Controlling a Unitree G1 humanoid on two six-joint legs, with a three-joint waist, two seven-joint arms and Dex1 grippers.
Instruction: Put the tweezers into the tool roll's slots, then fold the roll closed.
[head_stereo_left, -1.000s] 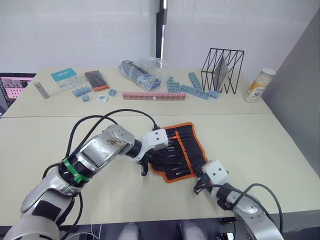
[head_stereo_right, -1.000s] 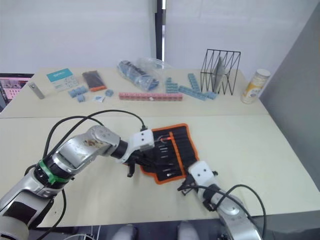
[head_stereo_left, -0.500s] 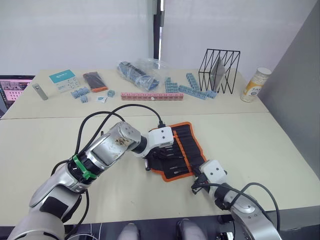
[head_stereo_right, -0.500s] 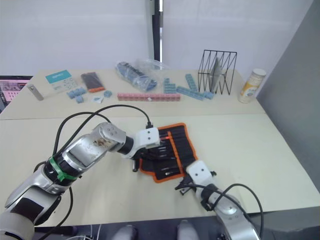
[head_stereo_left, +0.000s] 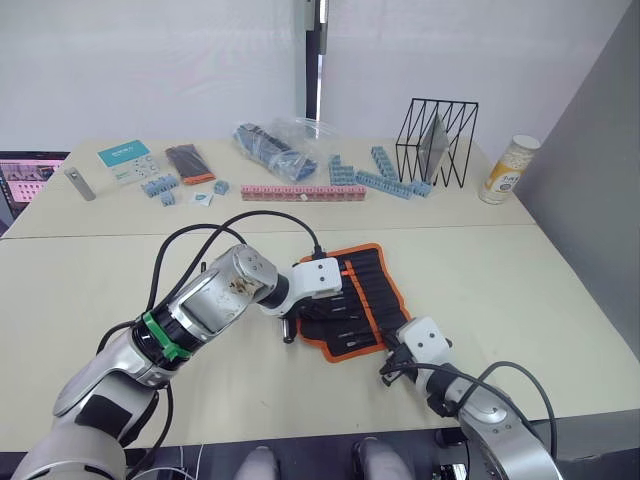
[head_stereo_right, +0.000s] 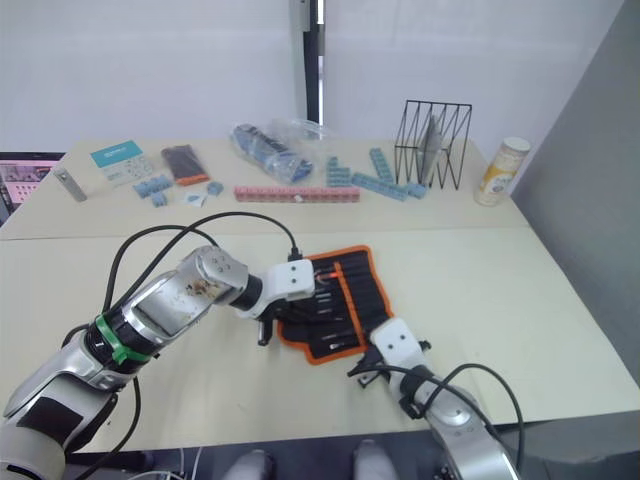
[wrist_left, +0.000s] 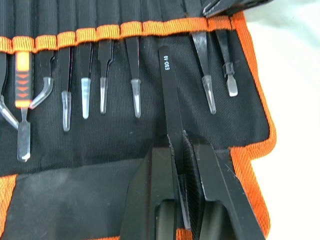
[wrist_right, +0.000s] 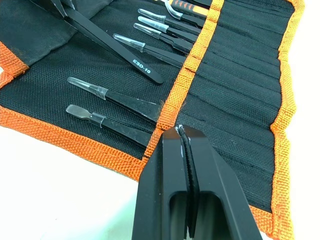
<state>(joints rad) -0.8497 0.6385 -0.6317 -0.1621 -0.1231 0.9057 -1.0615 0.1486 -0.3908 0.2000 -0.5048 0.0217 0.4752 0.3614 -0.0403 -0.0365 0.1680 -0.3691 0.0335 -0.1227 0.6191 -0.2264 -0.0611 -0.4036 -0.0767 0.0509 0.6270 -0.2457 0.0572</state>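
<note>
**Q:** Where, precisely, did the work stand?

**A:** The tool roll (head_stereo_left: 352, 300) lay unfolded on the table (head_stereo_left: 500, 290). The left gripper (wrist_left: 181, 165) was clamped on one pair of tweezers (wrist_left: 167, 95), its blunt end aimed at the orange inner strip (wrist_left: 100, 34), close to an unfilled slot (wrist_left: 152, 12) but not yet under the elastic. Other tools already sat in neighbouring slots, capped tips pointing away from the strip.

**Q:** And the right gripper (wrist_right: 184, 150)?

**A:** Its fingers were pressed together on the orange strip at the roll's near edge, apparently pinning the fabric.

**Q:** How would these things handle?

**A:** Judged from appearance, the tweezers were light, stiff and smooth, liable to swivel in a narrow pinch; hold was best taken mid-shaft, as shown, leaving the entering end free. The roll looked soft and limp; it would likely bunch when pushed, so steadying the edge seemed prudent.
</note>
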